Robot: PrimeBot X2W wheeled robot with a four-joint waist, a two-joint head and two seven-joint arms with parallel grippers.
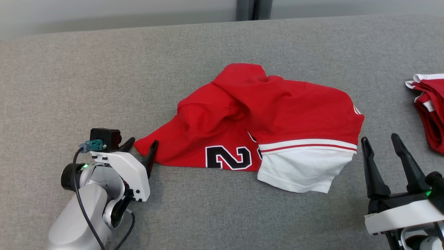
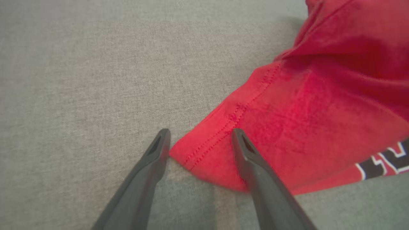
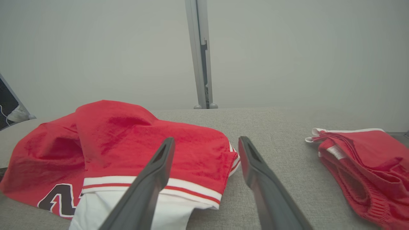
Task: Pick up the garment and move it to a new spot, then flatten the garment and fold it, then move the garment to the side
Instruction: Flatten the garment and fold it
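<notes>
Currently the garment [image 1: 263, 114], a red jersey with a white panel and a black numeral, lies crumpled at the centre of the head view on the grey cloth-covered surface [image 1: 104, 62]. It is folded over itself, with a raised ridge toward the upper centre.

At the lower left of the head view, the left gripper [image 1: 143, 143] stands with its fingers spread apart and holds nothing. In the left wrist view the left gripper [image 2: 200, 134] straddles the stitched corner [image 2: 207, 153] of the garment. The corner tip lies just beside one finger, and the other finger overlaps the cloth. Whether the fingers press on the cloth cannot be told.

Handling, as a judgement: the cloth looks soft, light and limp. It will likely sag and trail from any single hold and is too limp to be pushed into place. The double-stitched hem at this corner appears to be the firmest place for a pinch. Layers overlap, so a deep pinch may catch more than one.

At the lower right, the right gripper [image 1: 379, 139] is likewise spread wide and empty. It sits just beside the striped edge [image 1: 312, 145] of the white panel and apart from it. That edge is the matching hold for a two-point lift. A second red garment [image 1: 430, 107] lies at the right edge, well apart.
</notes>
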